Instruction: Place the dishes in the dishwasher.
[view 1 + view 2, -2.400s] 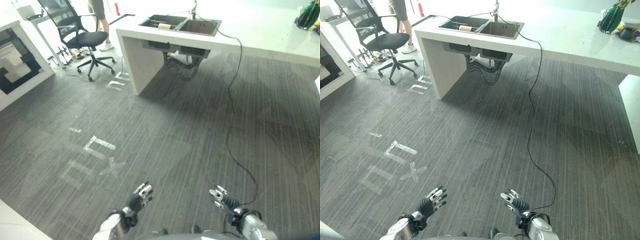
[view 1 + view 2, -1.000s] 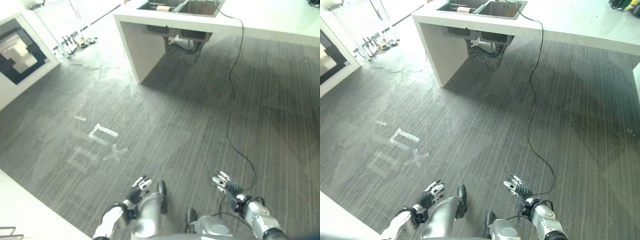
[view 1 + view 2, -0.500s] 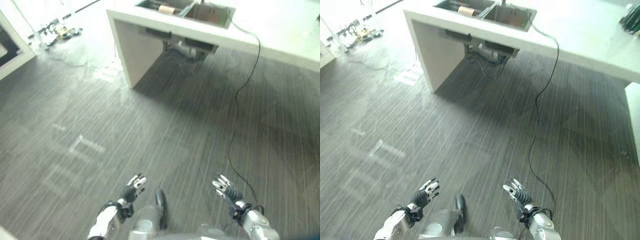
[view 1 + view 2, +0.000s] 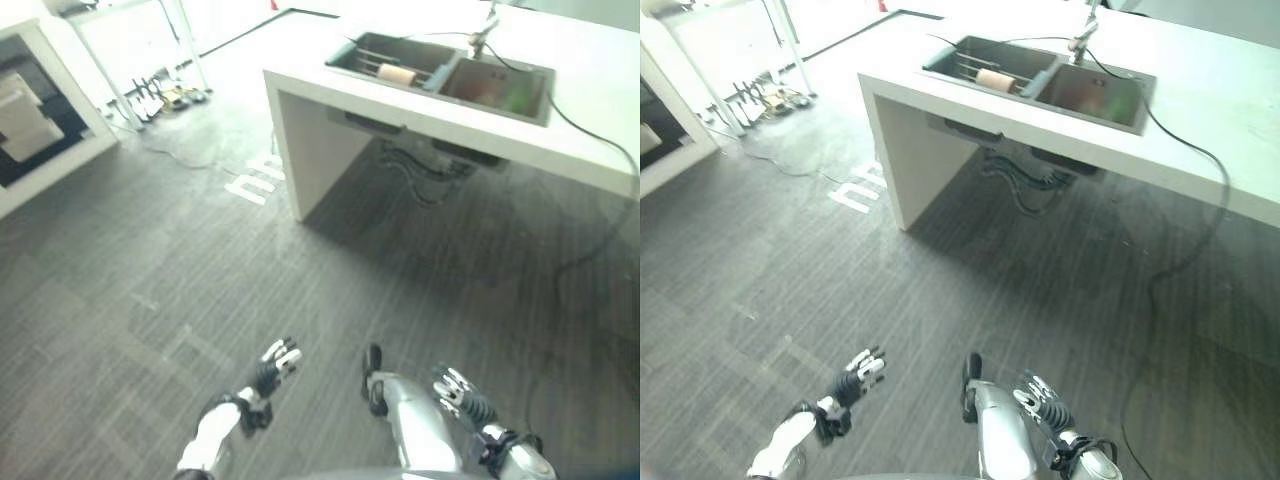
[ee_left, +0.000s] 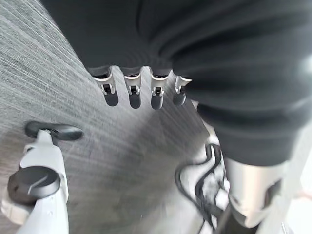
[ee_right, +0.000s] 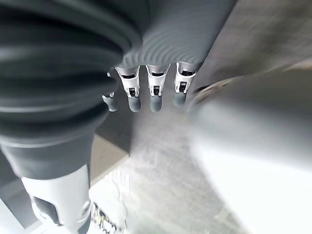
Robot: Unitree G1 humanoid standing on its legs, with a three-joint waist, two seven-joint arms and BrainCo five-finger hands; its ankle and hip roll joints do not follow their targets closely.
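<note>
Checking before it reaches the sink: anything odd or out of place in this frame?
One thing: a black cable runs out of the sink, over the white counter edge and onto the grey floor near the approach. A roll-like object lies in the left basin. Left hand and right hand are open and empty.

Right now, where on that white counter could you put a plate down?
The white counter looks bare to the right of the steel double sink, apart from a black cable trailing across it. The sink's left basin is crowded: a rack and a tan roll sit there. The right basin looks freer.
</note>
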